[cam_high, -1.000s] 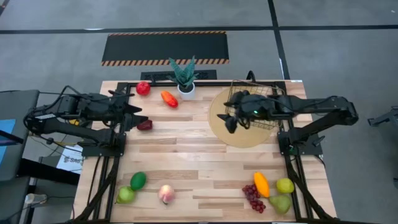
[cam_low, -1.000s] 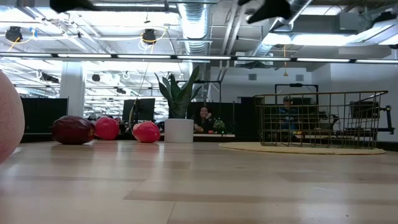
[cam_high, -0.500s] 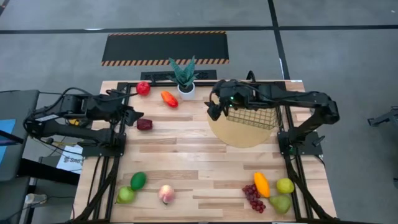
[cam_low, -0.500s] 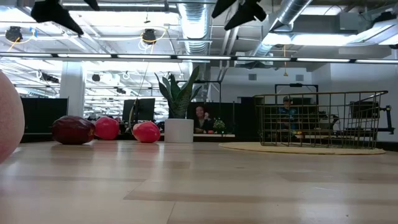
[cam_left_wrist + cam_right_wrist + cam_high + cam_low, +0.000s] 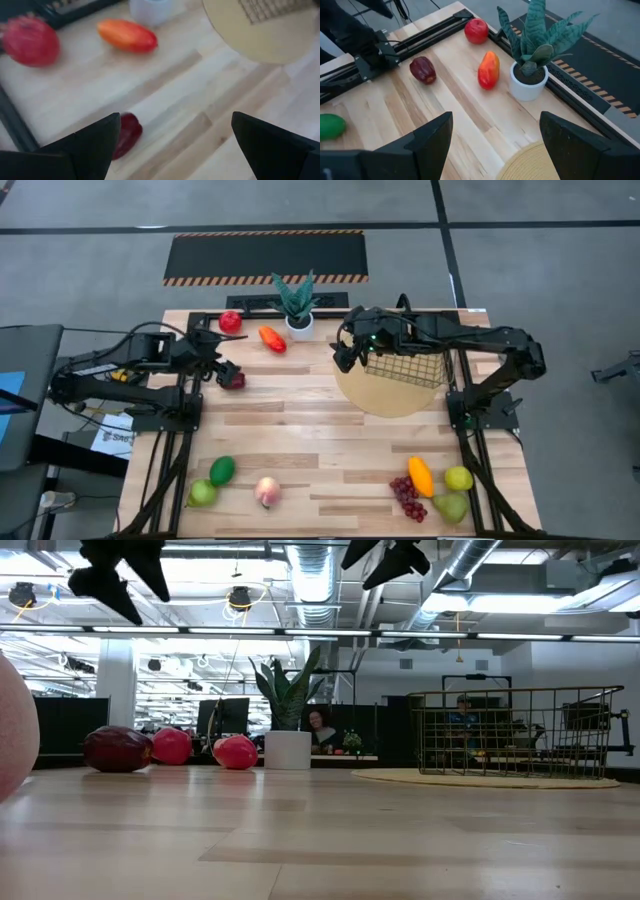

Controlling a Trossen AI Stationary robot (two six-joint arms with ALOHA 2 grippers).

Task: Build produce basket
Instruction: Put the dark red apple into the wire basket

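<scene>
The brass wire basket (image 5: 412, 360) stands on a round tan mat (image 5: 385, 398) at the far right. Produce lies in three groups. Far left are a red apple (image 5: 231, 321), an orange-red pepper (image 5: 271, 338) and a dark red fruit (image 5: 236, 379). At the near left lie an avocado (image 5: 222, 470), a green apple (image 5: 203, 492) and a peach (image 5: 266, 492). Near right are grapes (image 5: 408, 498), a mango (image 5: 421, 477), a green apple (image 5: 458, 478) and a pear (image 5: 450, 506). My left gripper (image 5: 226, 368) hangs open above the dark red fruit (image 5: 127, 132). My right gripper (image 5: 345, 358) is open, high over the basket's left edge.
A potted green plant (image 5: 297, 305) in a white pot stands at the far edge between the pepper and the basket. Bare wood fills the table's middle. Black rails (image 5: 200, 410) run along both sides, and people sit in the room beyond the table.
My left gripper has come down toward the dark red fruit and tipped further downward, still open. My right gripper went from over the basket toward the table's left, to the basket's left edge, then stayed still. No produce has moved.
</scene>
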